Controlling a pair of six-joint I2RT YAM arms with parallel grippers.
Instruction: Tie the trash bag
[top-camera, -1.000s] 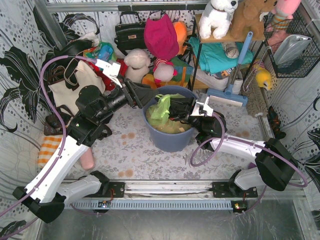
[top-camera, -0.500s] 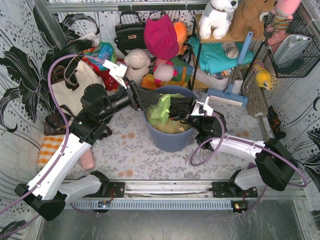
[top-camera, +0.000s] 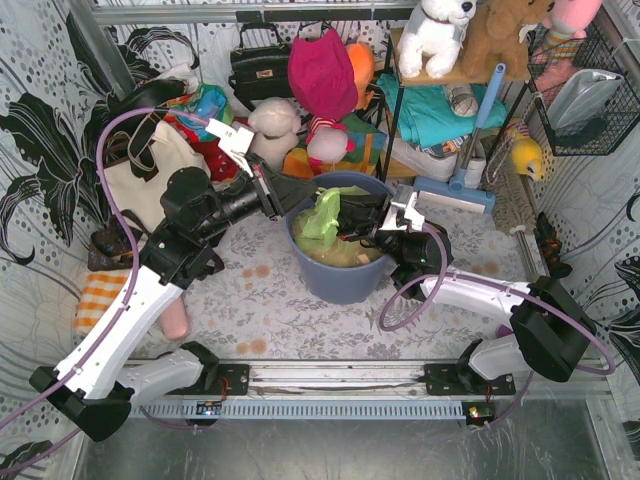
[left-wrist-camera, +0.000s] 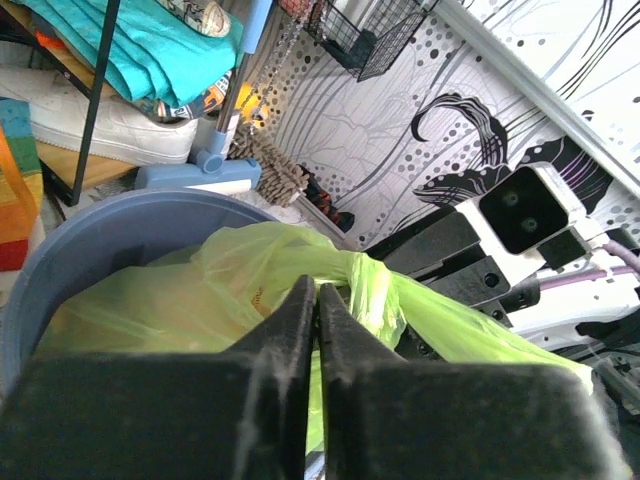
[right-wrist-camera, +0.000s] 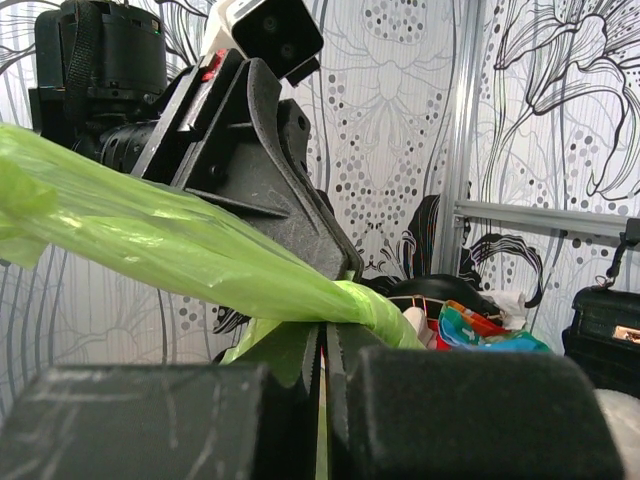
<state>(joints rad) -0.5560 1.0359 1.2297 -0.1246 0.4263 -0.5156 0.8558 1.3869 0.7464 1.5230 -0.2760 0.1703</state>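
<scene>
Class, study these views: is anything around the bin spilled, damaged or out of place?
Brownish spots on the table cover left of the bin are part of its print, not dried spills. The trash bag itself looks intact.

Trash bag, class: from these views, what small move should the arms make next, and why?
The left end effector and right end effector each pinch a strand of the trash bag, a loose twist between them; drawing them apart would probably tighten it.
</scene>
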